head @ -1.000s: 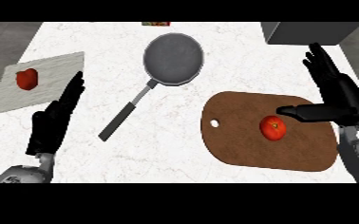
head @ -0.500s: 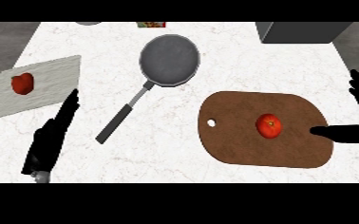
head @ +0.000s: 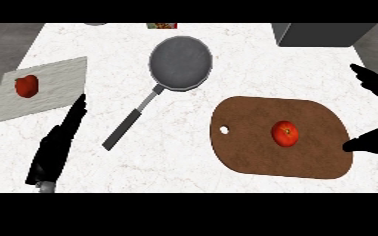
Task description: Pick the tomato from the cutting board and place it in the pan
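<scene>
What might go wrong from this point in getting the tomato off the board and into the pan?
1. The right hand shows only at the view's right edge, beside the cutting board and not on the tomato; a sideways approach may roll it.
2. A second red item lies on the grey mat at left and might be mistaken for the target.
3. The pan has a long handle pointing toward the carrying path.

Left hand (head: 57, 147): matte black throughout, long and slim in outline, narrowing to a pointed tip. No markings, screws or cables visible on it. At its base a small patch of light grey forearm (head: 46, 186) shows.

Right hand (head: 365, 111): only two black fragments show at the view's right edge, each tapering to a point. Same flat black finish, no surface detail discernible.
</scene>
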